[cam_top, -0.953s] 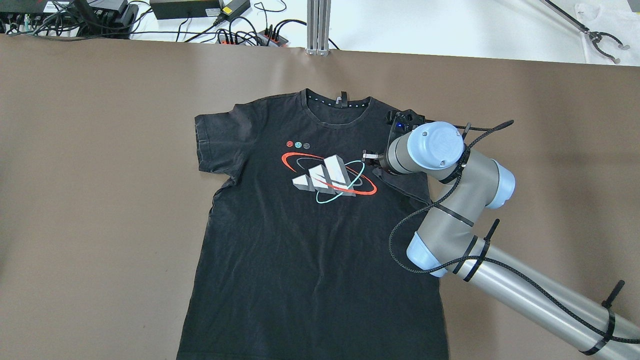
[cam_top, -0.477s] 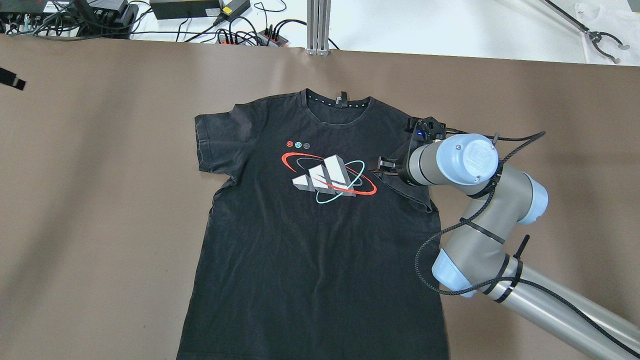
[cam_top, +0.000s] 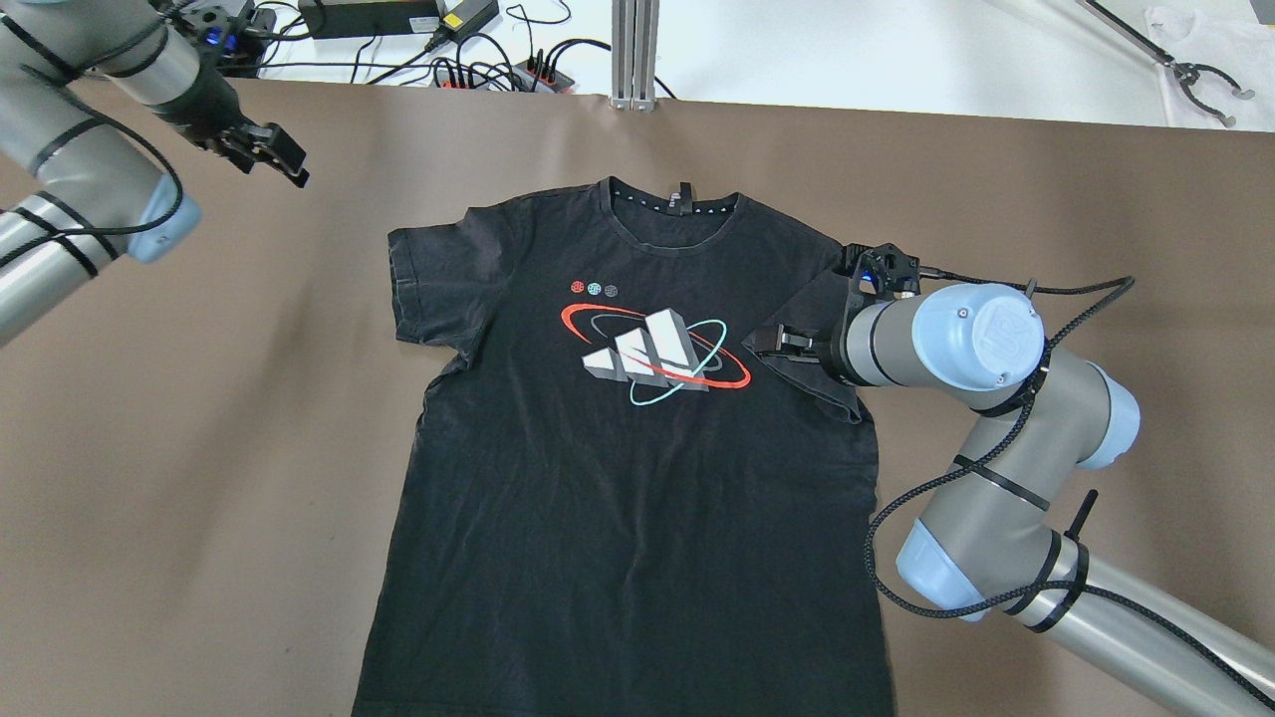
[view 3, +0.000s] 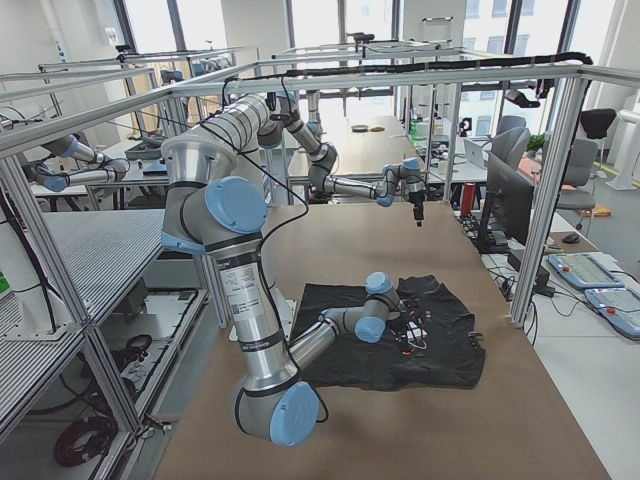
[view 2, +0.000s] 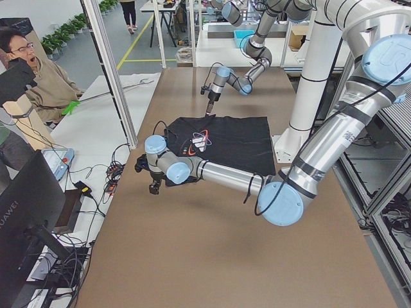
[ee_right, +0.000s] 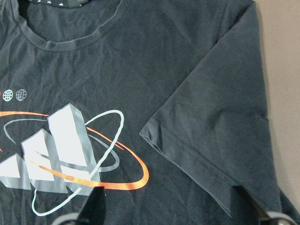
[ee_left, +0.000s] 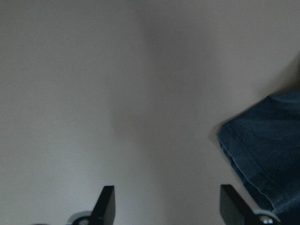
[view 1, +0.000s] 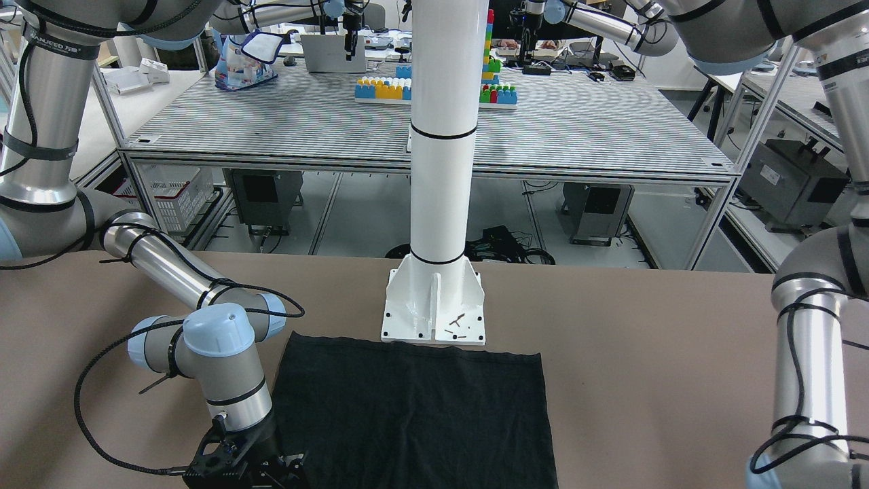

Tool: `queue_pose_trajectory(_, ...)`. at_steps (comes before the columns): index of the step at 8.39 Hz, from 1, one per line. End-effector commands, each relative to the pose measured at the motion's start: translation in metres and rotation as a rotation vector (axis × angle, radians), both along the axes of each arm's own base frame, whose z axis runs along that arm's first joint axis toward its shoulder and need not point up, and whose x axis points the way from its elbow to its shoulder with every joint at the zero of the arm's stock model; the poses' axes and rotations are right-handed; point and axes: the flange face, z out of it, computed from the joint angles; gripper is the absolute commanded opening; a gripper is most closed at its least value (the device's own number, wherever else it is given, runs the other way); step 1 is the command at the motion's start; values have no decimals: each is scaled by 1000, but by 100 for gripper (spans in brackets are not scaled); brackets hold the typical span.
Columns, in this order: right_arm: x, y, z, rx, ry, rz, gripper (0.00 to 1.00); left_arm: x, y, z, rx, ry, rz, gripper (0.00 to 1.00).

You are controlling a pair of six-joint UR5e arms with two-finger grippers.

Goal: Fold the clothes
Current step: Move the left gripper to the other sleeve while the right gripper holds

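Moved: right arm backed off rightward; left arm now in overhead frame, far-left corner.
Right fingers [cam_top: 773,340]: spread, empty, over folded-in sleeve [ee_right: 215,154]; wrist partly hides them overhead.
Left fingers [cam_top: 289,165]: spread, empty, above bare surface [cam_top: 199,448].
Black T-shirt [cam_top: 618,478]: flat mid-surface, print up; hem cut off.

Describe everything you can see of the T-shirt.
The black T-shirt of thin, creased fabric lies flat, front-up on the brown table, collar away from the robot. A white block print ringed in red and teal sits on the chest. One sleeve is folded in over the chest; the other sleeve is spread out. The open right hand is over the folded sleeve, gripping nothing.
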Motion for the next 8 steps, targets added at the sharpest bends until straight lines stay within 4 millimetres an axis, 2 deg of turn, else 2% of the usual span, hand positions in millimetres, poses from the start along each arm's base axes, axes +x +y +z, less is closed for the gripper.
queue_pose_trajectory(1, 2, 1, 3, -2, 4, -1, 94, 82, -12, -6, -57, 20, 29, 53)
queue_pose_trajectory(3, 1, 1, 3, -3, 3, 0, 94, 115, 0, 5, -94, 10, 57, 38)
queue_pose_trajectory(5, 2, 2, 2, -2, 2, 0, 94, 136, 9, 19, -96, 32, 58, 35)
queue_pose_trajectory(7, 2, 3, 1, 0, 0, -2, 94, 142, 5, 14, -100, 31, 62, 35)
queue_pose_trajectory(8, 3, 4, 0, 2, -3, -2, 94, 149, -4, 3, -103, 29, 62, 35)
